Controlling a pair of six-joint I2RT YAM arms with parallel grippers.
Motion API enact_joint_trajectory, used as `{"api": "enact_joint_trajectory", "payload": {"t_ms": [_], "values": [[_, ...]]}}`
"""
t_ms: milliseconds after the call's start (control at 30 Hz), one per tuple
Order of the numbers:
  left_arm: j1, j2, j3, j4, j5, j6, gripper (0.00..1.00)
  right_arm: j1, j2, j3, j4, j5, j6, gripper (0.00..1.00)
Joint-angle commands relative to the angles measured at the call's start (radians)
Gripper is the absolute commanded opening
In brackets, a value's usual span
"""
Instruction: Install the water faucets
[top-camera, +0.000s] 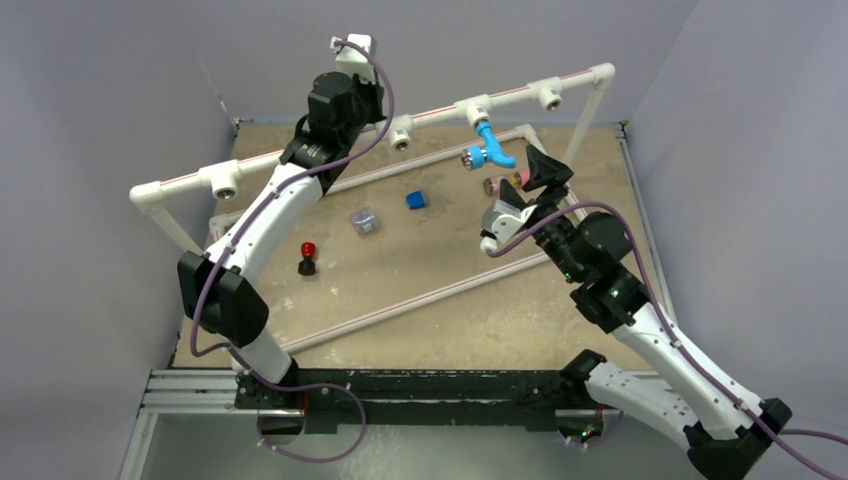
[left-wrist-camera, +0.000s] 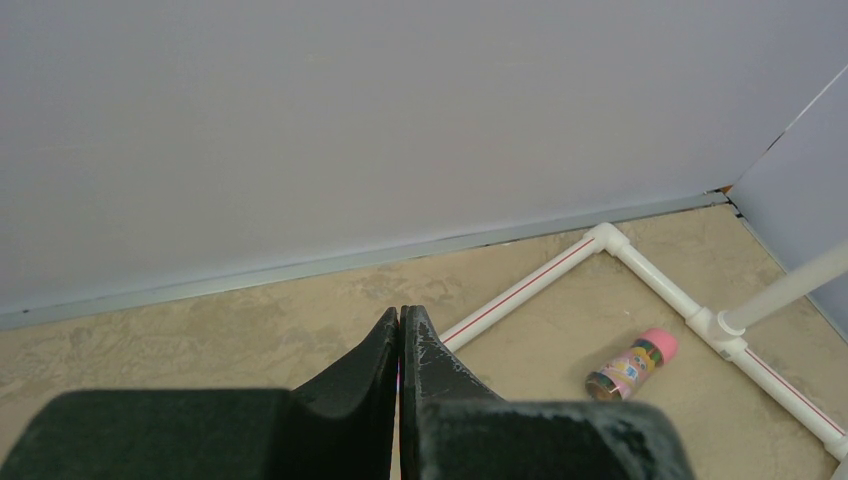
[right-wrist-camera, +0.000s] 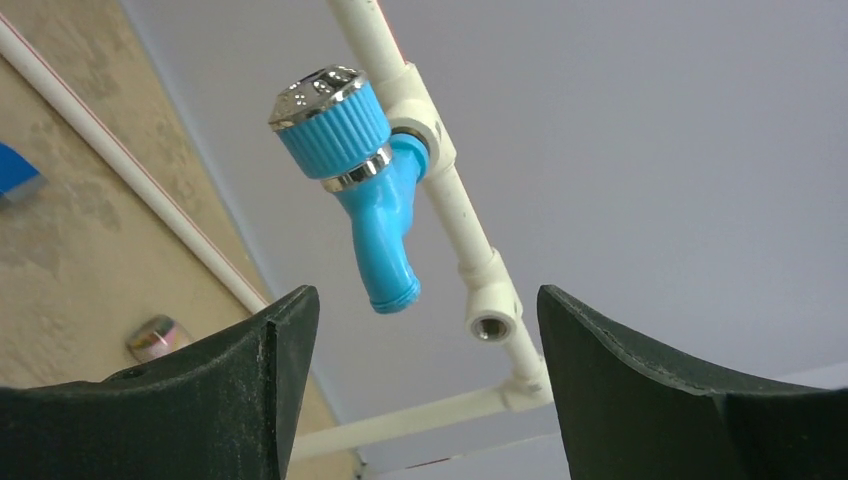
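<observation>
One water faucet (top-camera: 488, 148) is seen screwed into a socket on the raised pipe (top-camera: 440, 112), which runs above the table (top-camera: 450, 310) along its far edge, toward the far right corner. Its spout is pointed sideways, to the right along the pipe, and its ribbed knob, capped in chrome, is turned away from the pipe. In the right wrist view the inlet end is buried in the fitting, so this tap is judged to be seated.

The right gripper (top-camera: 535, 178) is held just below the faucet on its near side, with the jaws spread wide and nothing between them. The faucet is framed between the two fingers but is not touched. This stance would suit either a release or an approach for another twist; which one it is cannot be told.

The left gripper (left-wrist-camera: 400, 318) is raised near the far edge, left of the middle. Its fingers are pressed together on nothing, and it is presumably parked there out of the way.

An empty tee (top-camera: 402, 135) is seen left of the faucet, and two more open sockets along the same pipe, so the task is judged to be only partly done.

A dark-blue cube (top-camera: 416, 199), a clear box (top-camera: 365, 220) and a red-capped black piece (top-camera: 308, 257) lie around the table's middle. A brown cylinder (top-camera: 505, 183) with a pink cap lies beside the right gripper. Whether the red-capped piece is another tap cannot be told.
</observation>
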Motion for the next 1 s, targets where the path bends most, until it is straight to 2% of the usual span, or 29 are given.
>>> {"api": "enact_joint_trajectory", "payload": {"t_ms": [0,233,567,767,967], "values": [[-0.011,0.050,-0.024,-0.128,0.025,0.015,0.00,0.018,0.018,0.025,0.057,0.003,-0.209,0.81],[-0.011,0.056,-0.026,-0.127,0.022,0.017,0.00,0.062,0.106,-0.009,0.230,0.101,-0.402,0.79],[-0.008,0.058,-0.026,-0.124,0.021,0.019,0.00,0.080,0.246,0.056,0.280,0.152,-0.405,0.71],[-0.005,0.058,-0.032,-0.121,0.027,0.014,0.00,0.079,0.271,0.047,0.336,0.175,-0.343,0.55],[-0.004,0.061,-0.026,-0.122,0.032,0.012,0.00,0.079,0.280,0.037,0.362,0.168,-0.291,0.32]]}}
